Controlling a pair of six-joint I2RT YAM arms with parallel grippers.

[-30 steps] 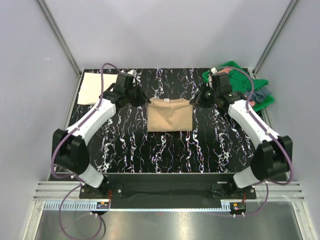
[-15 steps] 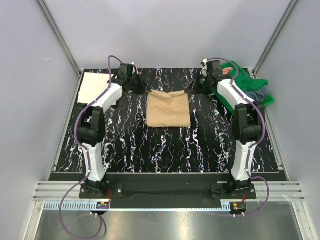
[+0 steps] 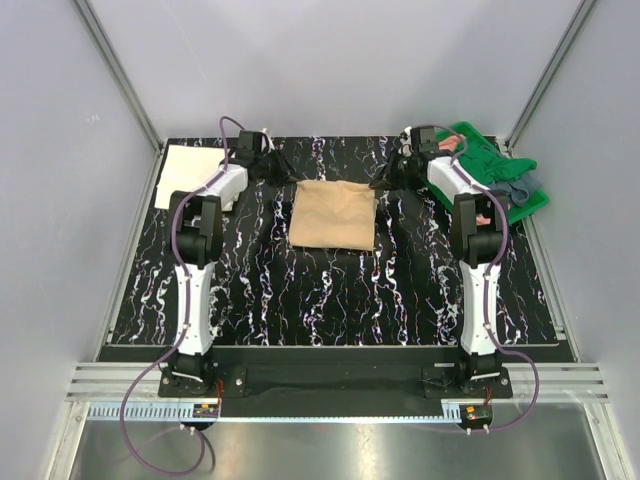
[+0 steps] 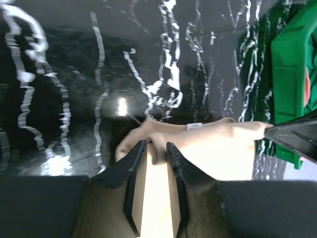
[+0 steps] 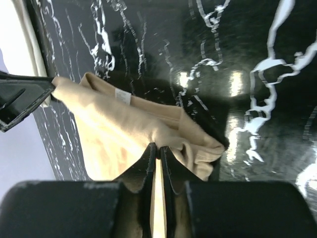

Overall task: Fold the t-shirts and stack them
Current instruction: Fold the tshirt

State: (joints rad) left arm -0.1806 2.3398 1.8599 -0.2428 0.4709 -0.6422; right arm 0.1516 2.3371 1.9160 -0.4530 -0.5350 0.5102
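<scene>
A tan t-shirt (image 3: 333, 215) lies folded into a rectangle at the middle of the black marbled table. My left gripper (image 3: 290, 178) is at its back left corner and my right gripper (image 3: 378, 183) at its back right corner, both arms stretched far back. In the left wrist view my left gripper (image 4: 156, 145) is open by a small gap, with a fold of the tan t-shirt (image 4: 218, 148) lying between the fingertips. The right wrist view shows my right gripper (image 5: 158, 146) shut on a bunched corner of the tan t-shirt (image 5: 114, 129).
A cream-white t-shirt (image 3: 190, 175) lies flat at the back left corner. A green tray (image 3: 530, 205) at the back right holds a dark green t-shirt (image 3: 480, 150), a grey-blue one (image 3: 520, 188) and a bit of salmon-pink cloth (image 3: 484, 218).
Both arms have reached farther back, drawing the tan shirt's back edge with them. The shirt now lies flatter and slightly farther back. The left jaws have parted.
</scene>
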